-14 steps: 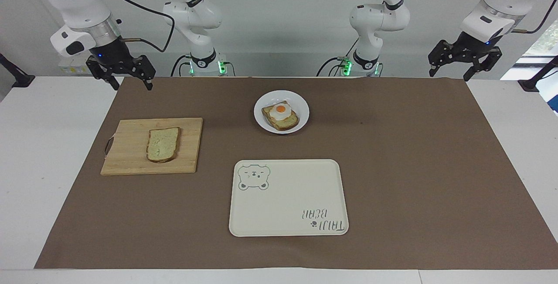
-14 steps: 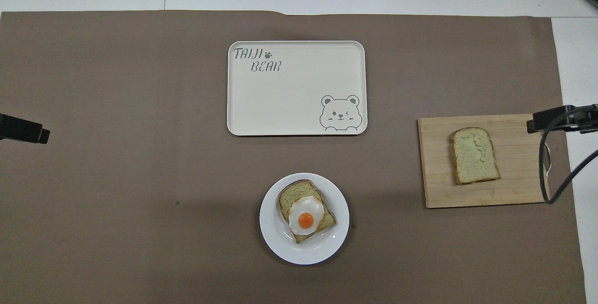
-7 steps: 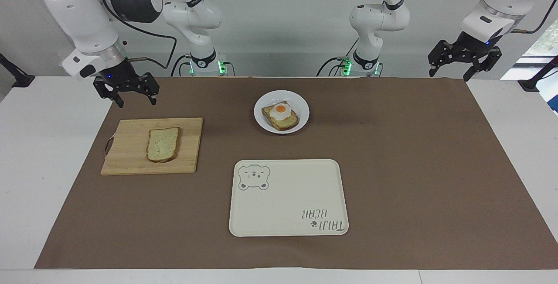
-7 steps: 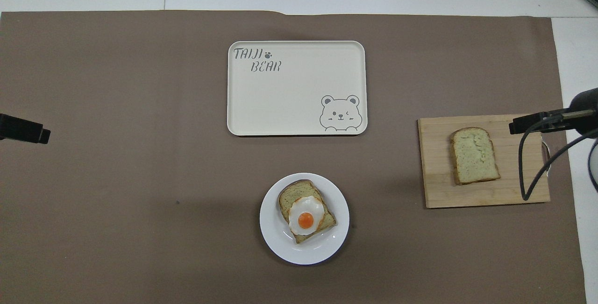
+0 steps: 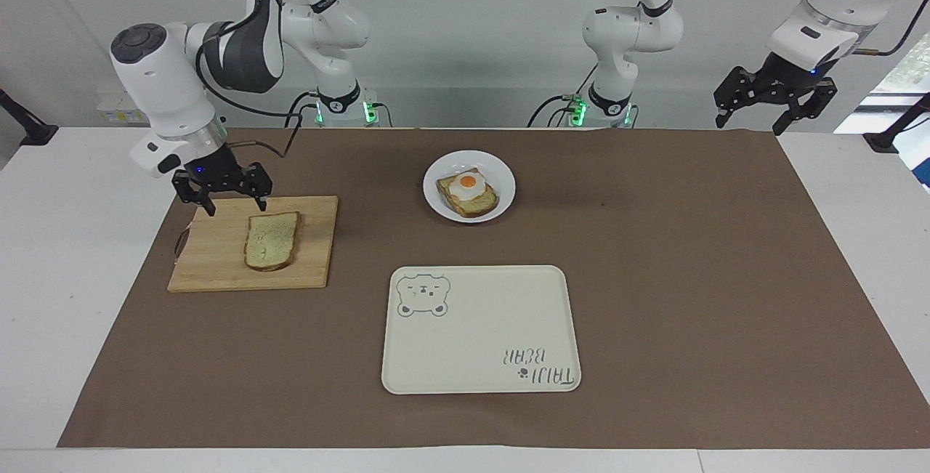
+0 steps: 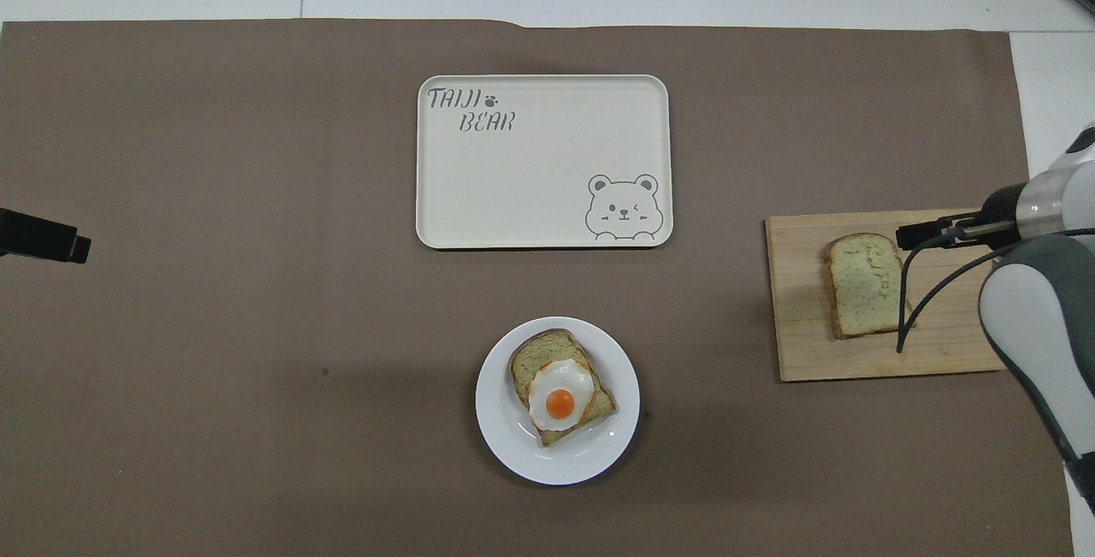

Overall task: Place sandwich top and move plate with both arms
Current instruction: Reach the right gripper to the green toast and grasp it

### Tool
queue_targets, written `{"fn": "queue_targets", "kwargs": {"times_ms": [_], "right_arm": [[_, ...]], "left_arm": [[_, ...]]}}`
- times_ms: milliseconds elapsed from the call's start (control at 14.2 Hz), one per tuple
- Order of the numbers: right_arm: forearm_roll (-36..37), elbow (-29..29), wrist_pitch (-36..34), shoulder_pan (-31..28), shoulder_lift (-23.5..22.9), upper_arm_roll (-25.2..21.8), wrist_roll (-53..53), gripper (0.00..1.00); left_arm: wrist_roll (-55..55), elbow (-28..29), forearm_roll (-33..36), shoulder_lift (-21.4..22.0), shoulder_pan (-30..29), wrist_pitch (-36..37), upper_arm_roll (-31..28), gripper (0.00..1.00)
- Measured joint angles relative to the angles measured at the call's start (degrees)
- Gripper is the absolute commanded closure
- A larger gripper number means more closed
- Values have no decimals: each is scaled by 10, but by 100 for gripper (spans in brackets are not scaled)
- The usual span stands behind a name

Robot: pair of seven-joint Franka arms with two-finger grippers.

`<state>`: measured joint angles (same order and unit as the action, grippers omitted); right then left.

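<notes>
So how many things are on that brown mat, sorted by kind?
Bread slices: 2, the sandwich top on the cutting board, the egg toast on the plate.
Fried eggs: 1.
Plates: 1.
Trays: 1.
Cutting boards: 1.
Total: 6.

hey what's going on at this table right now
Two robot arms are putting a sandwich together. The right gripper hangs open over the cutting board, close to the plain bread slice but not touching it. The left gripper waits open at its own end of the table, holding nothing. The plate with egg-topped toast sits nearer the robots than the bear tray, which has nothing on it. Nothing has been picked up yet.
</notes>
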<state>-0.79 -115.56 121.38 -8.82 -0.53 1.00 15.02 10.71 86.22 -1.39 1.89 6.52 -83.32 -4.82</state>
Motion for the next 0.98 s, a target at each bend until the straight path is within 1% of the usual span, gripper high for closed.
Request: {"fn": "queue_targets", "kwargs": {"times_ms": [140, 211, 351, 561, 632, 702, 772, 982], "right_arm": [[0, -18, 21, -13, -11, 0, 16, 1], [0, -23, 28, -17, -18, -1, 18, 6], [0, -31, 50, -22, -37, 0, 20, 14], [-1, -46, 86, -28, -66, 0, 37, 20], [-2, -51, 101, -30, -75, 0, 49, 25], [-2, -55, 114, -33, -82, 0, 59, 33], [-2, -58, 123, -39, -88, 0, 63, 37], [-3, -60, 137, -54, -102, 0, 75, 37]], "left_arm": [[0, 0, 0, 0, 0, 0, 0, 0], [0, 0, 0, 0, 0, 0, 0, 0], [0, 0, 0, 0, 0, 0, 0, 0], [0, 0, 0, 0, 0, 0, 0, 0], [0, 0, 0, 0, 0, 1, 0, 0], [0, 0, 0, 0, 0, 1, 0, 0], [0, 0, 0, 0, 0, 1, 0, 0], [0, 0, 0, 0, 0, 1, -1, 0]]}}
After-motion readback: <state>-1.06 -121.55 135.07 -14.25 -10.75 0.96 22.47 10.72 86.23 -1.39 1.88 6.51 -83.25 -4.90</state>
